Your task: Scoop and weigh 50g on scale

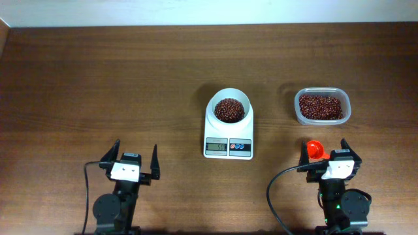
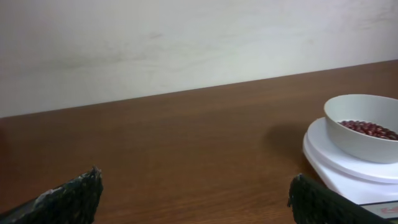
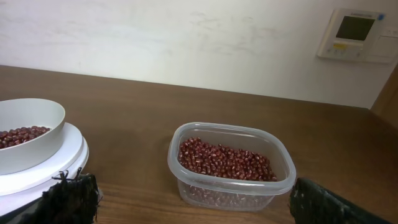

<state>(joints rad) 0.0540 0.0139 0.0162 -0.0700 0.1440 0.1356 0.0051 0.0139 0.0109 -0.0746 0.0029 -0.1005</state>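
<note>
The white scale (image 1: 228,140) stands at mid-table with its display towards me. Its round white bowl (image 1: 228,109) holds red beans. In the left wrist view the scale (image 2: 348,177) and bowl (image 2: 364,127) are at the right; in the right wrist view the bowl (image 3: 25,140) is at the left. My left gripper (image 1: 136,158) (image 2: 196,205) is open over bare table, left of the scale. My right gripper (image 1: 324,151) (image 3: 196,202) is open, with nothing between its fingers. A small red scoop-like object (image 1: 315,148) lies by its left finger and does not show in the right wrist view.
A clear plastic tub (image 1: 322,106) (image 3: 230,165) of red beans stands right of the scale, just ahead of my right gripper. A white wall panel (image 3: 351,34) hangs on the wall beyond the table's far edge. Black cables trail from both grippers.
</note>
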